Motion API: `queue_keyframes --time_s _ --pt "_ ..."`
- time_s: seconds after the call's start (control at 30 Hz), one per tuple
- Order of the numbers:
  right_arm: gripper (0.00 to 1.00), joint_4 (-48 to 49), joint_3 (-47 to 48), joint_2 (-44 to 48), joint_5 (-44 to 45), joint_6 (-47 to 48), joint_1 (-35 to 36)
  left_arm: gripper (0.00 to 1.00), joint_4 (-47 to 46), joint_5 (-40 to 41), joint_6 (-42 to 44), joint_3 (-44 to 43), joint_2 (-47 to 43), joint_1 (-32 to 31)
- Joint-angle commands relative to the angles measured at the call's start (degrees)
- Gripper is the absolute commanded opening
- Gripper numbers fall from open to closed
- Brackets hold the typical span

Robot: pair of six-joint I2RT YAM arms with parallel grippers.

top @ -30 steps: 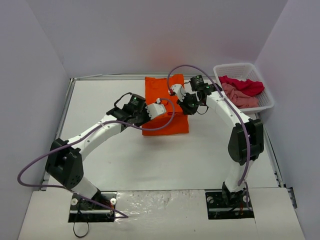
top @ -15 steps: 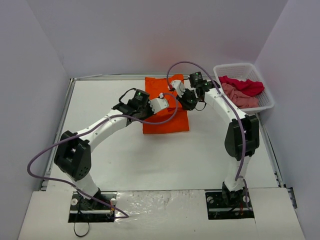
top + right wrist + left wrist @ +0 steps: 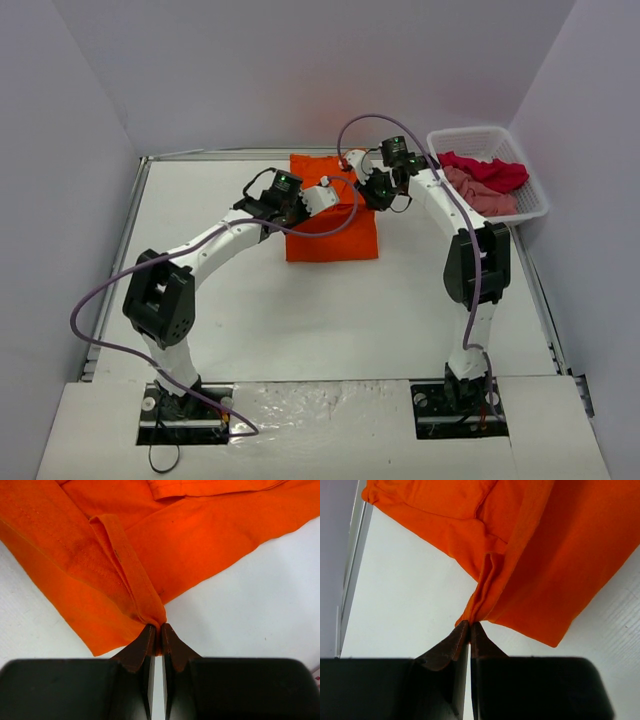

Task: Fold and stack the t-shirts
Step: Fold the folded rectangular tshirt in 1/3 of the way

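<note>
Orange t-shirt [image 3: 330, 235] lies on the worktop [image 3: 250, 300] toward its far middle, a roughly rectangular patch with both arms bent over its far half. Over the last second the two arms reach steadily farther from their bases. The left gripper [image 3: 328, 188] climbs from the middle of the cloth up toward its far end, and the right gripper [image 3: 353, 178] edges the same way, keeping about the same distance from it. Meanwhile the shirt's near hem creeps a little away from the bases, so the orange patch looks shorter than it did. In the left wrist view the jaws are clenched on a puckered pinch of orange fabric, with the cloth fanning out and away from them. In the right wrist view the jaws are likewise clamped, here on a hemmed strip at a corner, with the layers draped beyond. This reads as a fold in progress: the gripped edge is being carried over the rest of the shirt toward the far side, and it is not yet let go. The crimson t-shirt [image 3: 490, 170] and the pink t-shirt [image 3: 480, 197] sit crumpled in the white basket [image 3: 531, 172] at far right, so most of the folding and all the stacking seem to remain.
</note>
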State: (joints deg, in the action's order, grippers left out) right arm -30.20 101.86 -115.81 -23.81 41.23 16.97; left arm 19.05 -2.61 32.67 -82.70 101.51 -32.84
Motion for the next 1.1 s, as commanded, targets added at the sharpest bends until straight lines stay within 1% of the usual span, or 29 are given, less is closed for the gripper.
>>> queue_keyframes --time_s 0.0,0.37,0.5,0.67,1.07 --pt "0.0 0.14 2.72 -1.61 -0.18 -0.98 -0.89 0.02 -1.47 1.38 0.91 -3.52 0.87 0.67" --pt "0.0 0.58 6.94 -6.62 -1.94 -0.1 -2.82 0.02 0.37 0.24 1.52 -8.88 7.12 2.16" --pt "0.0 0.66 10.36 -9.78 -2.81 -0.19 -3.61 0.02 2.04 -0.46 1.35 -12.3 10.01 3.04" --pt "0.0 0.58 13.09 -12.94 -3.43 -0.1 -3.7 0.02 2.84 -0.55 1.44 -14.16 11.77 3.57" --pt "0.0 0.84 15.55 -16.64 -4.14 0.16 -3.7 0.02 4.86 -0.73 2.14 -18.03 15.11 3.75"
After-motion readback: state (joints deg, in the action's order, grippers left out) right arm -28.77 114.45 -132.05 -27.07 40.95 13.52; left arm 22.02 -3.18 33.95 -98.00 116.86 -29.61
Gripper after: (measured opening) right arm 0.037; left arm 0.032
